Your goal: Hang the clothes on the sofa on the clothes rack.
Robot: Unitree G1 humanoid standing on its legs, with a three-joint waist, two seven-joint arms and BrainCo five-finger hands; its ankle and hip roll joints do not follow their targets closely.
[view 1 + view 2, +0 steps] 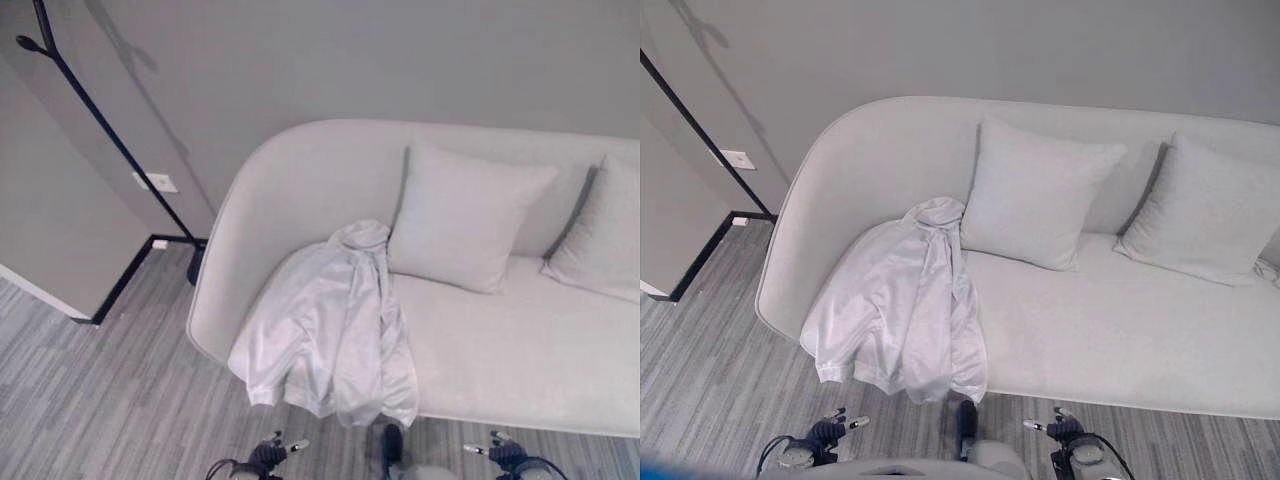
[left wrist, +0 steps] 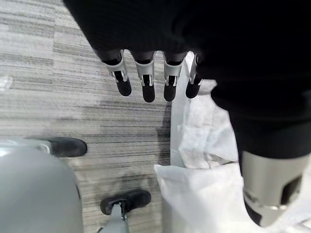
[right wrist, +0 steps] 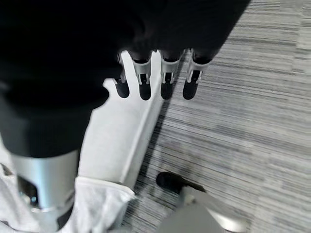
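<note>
Jacket [image 1: 335, 325] not picked up yet: we read it as one pale garment lying crumpled on the left end of the sofa [image 1: 540, 350], its hem spilling over the front edge toward the floor [image 1: 90, 400]. Task looks to us like it's at the very start; grab, carry and hang are all still to do.

Left hand [image 2: 146, 80] hangs low in front of the sofa, fingers [image 2: 124, 85] straight and slightly apart, holding nothing; its wrist view shows jacket cloth just beside it, and we can't tell if they touch. Right hand [image 3: 160, 80] likewise: fingers straight, empty, over the floor by the sofa's front edge.

Clothes rack [image 1: 100, 120] is a thin dark pole leaning up along the wall [image 1: 300, 60], off the sofa's left end, its base near the corner. Well apart from the jacket, so we expect a carry to the left.

Edges and room:
- Overhanging hem is the easy grab edge from the front, in our judgement.
- Two cushions [image 1: 1035, 195] sit to the right of the jacket, nearest one just beside the collar; shouldn't snag, we think.
- Floor between the sofa end and the rack looks open; sofa's rounded arm is the one thing to swing around.
- Rack's hook tips run partly out of frame, so we can't judge hook room.
</note>
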